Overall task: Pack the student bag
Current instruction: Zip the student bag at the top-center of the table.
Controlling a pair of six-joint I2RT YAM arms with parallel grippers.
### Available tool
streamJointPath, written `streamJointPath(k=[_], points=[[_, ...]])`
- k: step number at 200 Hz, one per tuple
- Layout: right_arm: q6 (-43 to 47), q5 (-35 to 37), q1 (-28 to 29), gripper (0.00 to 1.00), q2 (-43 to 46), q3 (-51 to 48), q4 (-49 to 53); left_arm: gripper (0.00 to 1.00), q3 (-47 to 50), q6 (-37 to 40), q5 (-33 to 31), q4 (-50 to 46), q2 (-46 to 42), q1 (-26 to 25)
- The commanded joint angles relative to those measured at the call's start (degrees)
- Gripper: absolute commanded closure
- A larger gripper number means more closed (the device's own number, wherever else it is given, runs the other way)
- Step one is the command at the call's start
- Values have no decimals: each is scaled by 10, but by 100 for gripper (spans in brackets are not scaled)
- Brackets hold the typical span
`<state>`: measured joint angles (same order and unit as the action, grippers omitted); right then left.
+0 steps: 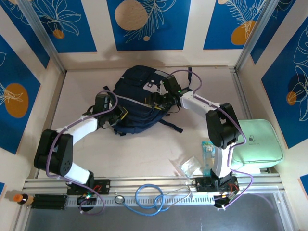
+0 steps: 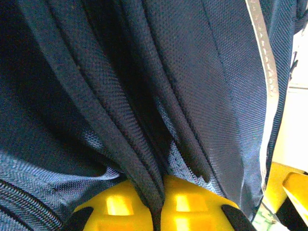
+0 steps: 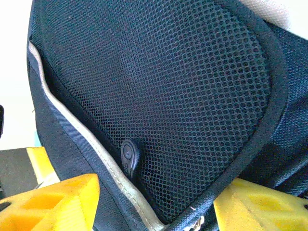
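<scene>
**Big dark navy fabric student bag (image 1: 137,91), reached from two sides**

The left end effector (image 2: 158,204) pinches its fold tight. The right end effector (image 3: 156,204) straddles its mesh side; I cannot tell if it squeezes.

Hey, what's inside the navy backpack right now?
The inside is hidden. Outer navy fabric and a mesh panel cover the student bag, so any contents cannot be seen. The left gripper pinches a fold of it between its fingers.
</scene>
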<state>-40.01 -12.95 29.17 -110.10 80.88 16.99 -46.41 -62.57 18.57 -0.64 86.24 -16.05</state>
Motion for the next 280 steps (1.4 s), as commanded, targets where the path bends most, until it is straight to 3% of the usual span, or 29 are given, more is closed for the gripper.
streamJointPath(k=[1,44,106,151,183,221,280], points=[[-22,-39,14,38,18,-22,-12,94,-12,16,16,2,22,-17],[-28,-56,45,42,43,-58,-25,94,-21,2,27,23,44,-24],[-10,6,66,48,72,-78,-4,91,-40,16,13,5,46,-23],[10,36,46,46,94,-86,20,65,-40,90,-20,-86,1,-24],[-13,35,13,41,128,-111,3,54,-48,161,-113,-201,-74,-36],[-36,37,-25,39,150,-126,-8,48,-99,248,-180,-247,-104,-107],[-65,21,-71,37,175,-142,-10,45,-212,337,-230,-274,19,-235]])
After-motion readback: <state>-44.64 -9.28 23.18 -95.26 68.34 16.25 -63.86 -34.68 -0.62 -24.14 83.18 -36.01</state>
